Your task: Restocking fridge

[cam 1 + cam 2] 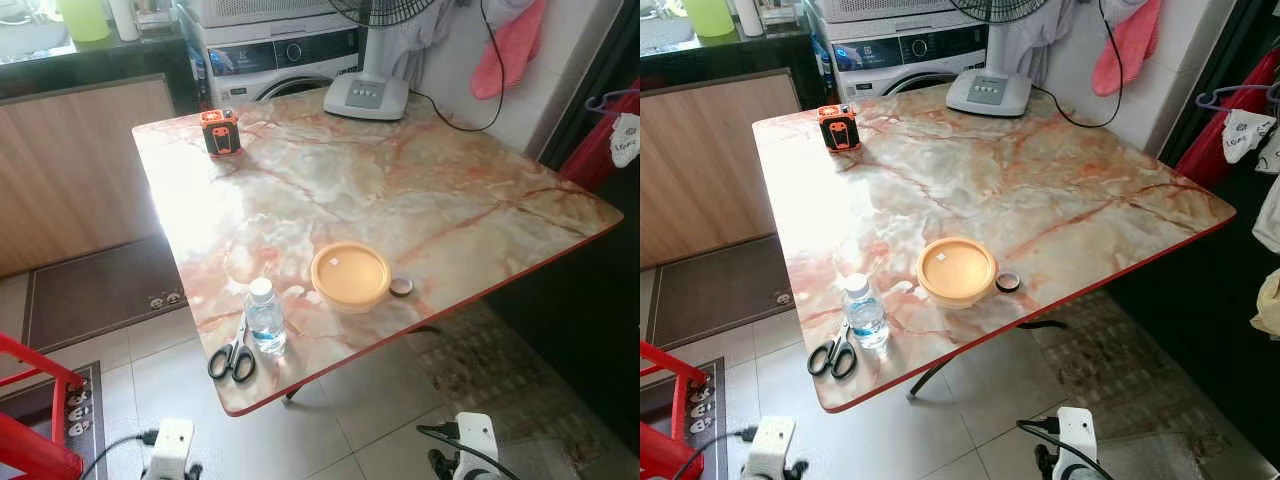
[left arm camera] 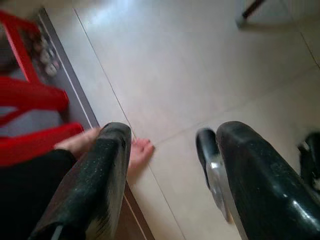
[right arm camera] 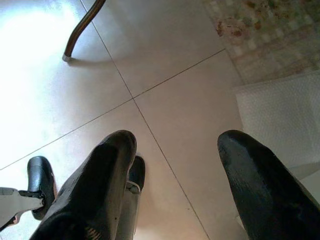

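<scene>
A small clear water bottle (image 1: 265, 317) with a white cap stands near the front edge of the marble-patterned table (image 1: 400, 190). To its right sits a round orange lidded container (image 1: 350, 275), with a small dark cap (image 1: 401, 287) beside it. Black scissors (image 1: 233, 358) lie at the table's front corner. Both arms hang low below the table edge. My left gripper (image 2: 167, 165) is open over the tiled floor. My right gripper (image 3: 175, 165) is open too, also above the floor.
An orange-black device (image 1: 220, 131) stands at the table's far left, a fan base (image 1: 366, 96) at the back. A washing machine (image 1: 285, 60) is behind. A red stool (image 1: 35, 420) and a person's bare foot (image 2: 140, 150) are near my left side. A table leg (image 3: 82, 27) curves down.
</scene>
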